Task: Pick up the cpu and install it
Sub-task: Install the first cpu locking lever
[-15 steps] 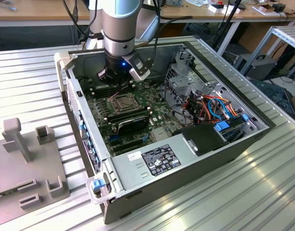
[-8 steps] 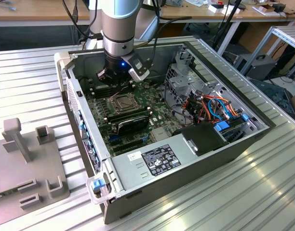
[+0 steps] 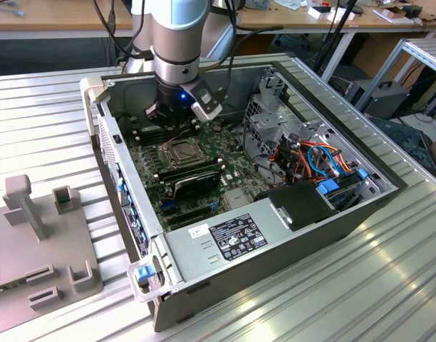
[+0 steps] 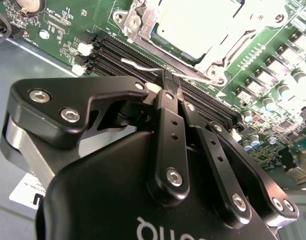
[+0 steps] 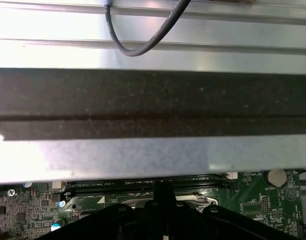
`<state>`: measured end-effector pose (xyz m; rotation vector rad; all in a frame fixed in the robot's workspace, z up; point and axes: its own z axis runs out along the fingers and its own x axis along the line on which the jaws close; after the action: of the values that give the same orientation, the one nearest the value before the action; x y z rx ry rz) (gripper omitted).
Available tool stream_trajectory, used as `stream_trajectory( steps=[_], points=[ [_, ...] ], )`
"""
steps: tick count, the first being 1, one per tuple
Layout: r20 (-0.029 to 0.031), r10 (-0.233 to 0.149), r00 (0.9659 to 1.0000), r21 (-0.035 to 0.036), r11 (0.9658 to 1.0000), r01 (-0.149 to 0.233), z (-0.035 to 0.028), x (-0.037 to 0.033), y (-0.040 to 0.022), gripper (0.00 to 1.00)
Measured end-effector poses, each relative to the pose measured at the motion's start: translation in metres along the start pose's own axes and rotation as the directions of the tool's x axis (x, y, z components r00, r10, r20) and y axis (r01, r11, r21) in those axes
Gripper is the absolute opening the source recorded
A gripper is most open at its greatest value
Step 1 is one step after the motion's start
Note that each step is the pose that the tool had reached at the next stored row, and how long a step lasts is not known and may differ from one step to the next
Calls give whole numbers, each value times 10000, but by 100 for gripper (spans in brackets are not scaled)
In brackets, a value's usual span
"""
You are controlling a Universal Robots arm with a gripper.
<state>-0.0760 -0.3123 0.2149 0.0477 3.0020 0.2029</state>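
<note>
The cpu (image 4: 193,22), a flat square with a silver-grey top, lies in the motherboard socket (image 3: 182,150) with the metal frame around it. My gripper (image 4: 171,82) is low inside the open computer case (image 3: 132,228), just beside the socket and over the black memory slots (image 4: 138,52). Its two black fingers (image 4: 168,130) are pressed together, their tips meeting at the thin shiny socket lever (image 4: 138,65). I cannot tell whether the tips pinch the lever or only touch it. In the exterior view the gripper (image 3: 177,122) hangs under the arm's wrist at the far side of the socket.
A black oblong card (image 3: 196,184) sits in front of the socket. The power supply (image 3: 225,239) is nearer. A drive cage with coloured cables (image 3: 310,157) fills the exterior view's right. The case wall (image 5: 153,95) is close by, and a grey fixture (image 3: 40,235) lies outside.
</note>
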Motion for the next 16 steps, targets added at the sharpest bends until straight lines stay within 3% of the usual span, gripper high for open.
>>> stream_trajectory(
  steps=[16],
  points=[
    [0, 0, 10000, 2, 10000, 0, 83, -56, -9, 11]
  ],
)
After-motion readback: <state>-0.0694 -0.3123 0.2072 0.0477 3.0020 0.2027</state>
